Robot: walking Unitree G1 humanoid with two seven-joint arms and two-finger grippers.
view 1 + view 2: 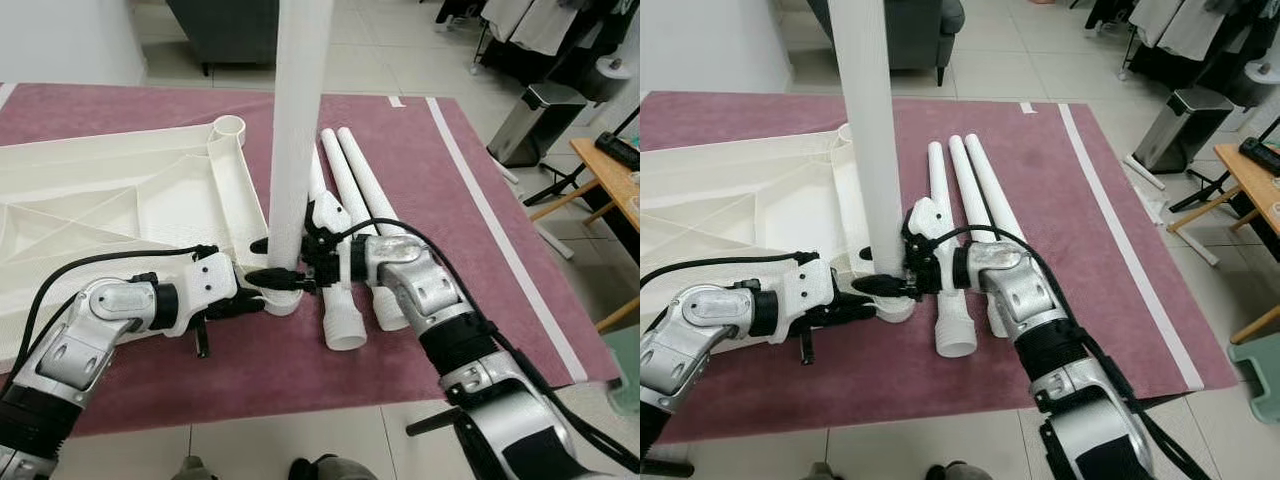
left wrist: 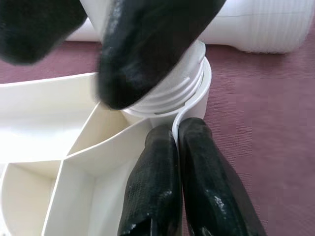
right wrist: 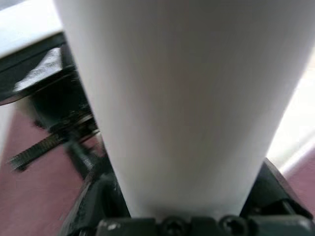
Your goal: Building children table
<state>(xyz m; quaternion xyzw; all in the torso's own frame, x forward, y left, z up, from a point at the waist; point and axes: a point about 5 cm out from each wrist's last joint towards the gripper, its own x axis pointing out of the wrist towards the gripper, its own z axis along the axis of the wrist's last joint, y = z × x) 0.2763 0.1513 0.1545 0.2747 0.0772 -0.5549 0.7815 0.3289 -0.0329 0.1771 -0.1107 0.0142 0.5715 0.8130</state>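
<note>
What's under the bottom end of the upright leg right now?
The upright leg stands in the corner socket of the overturned tabletop; its threads show above the rim. The right gripper clamps it; the left gripper pinches the socket rim. Inside the socket is hidden.

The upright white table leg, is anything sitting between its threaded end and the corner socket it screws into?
Nothing visible blocks it. The upright white ribbed table leg already has its threaded end in the round corner socket of the white plastic tabletop. The right end effector grips it; the left end effector touches the socket.
</note>
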